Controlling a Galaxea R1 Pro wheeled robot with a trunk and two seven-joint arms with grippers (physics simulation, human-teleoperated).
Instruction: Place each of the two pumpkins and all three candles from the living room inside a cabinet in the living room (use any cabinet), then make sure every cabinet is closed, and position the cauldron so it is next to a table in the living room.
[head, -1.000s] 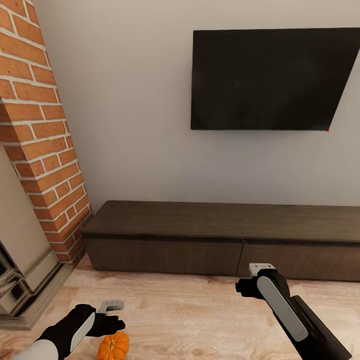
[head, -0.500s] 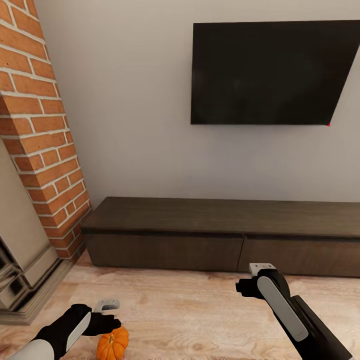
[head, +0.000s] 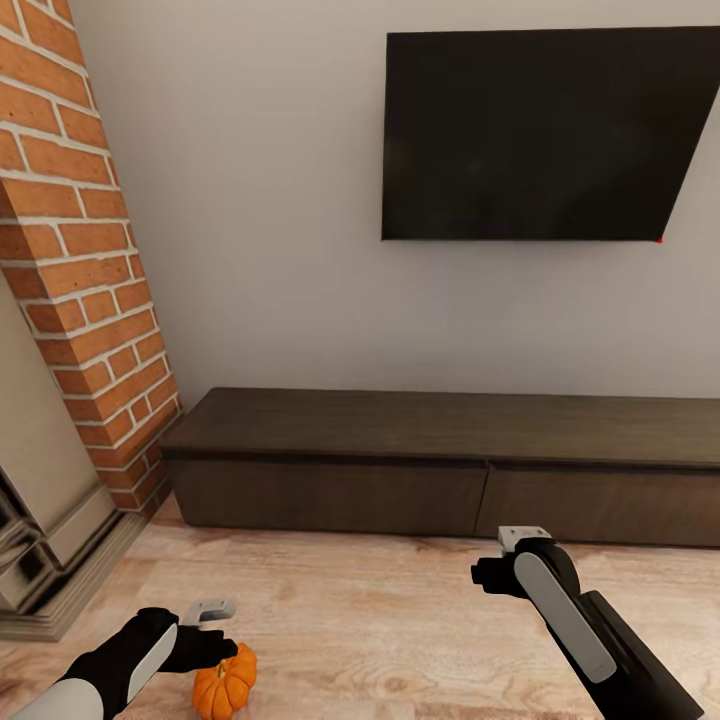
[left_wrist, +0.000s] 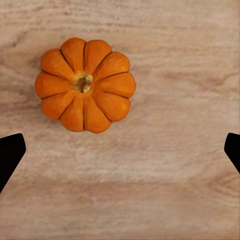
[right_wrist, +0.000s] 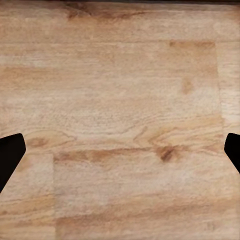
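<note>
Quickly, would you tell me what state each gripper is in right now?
Left gripper: open, above the pumpkin on the floor, holding nothing.
Right gripper: open, empty, over bare floor.

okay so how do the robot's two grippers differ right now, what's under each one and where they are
The left gripper looks down on an orange pumpkin sitting on the wooden floor, off-centre from its fingers; the right gripper looks down on bare floorboards. In the head view the left gripper sits lower, near the brick fireplace, while the right gripper is up nearer the dark cabinet. Both are open and hold nothing.
</note>
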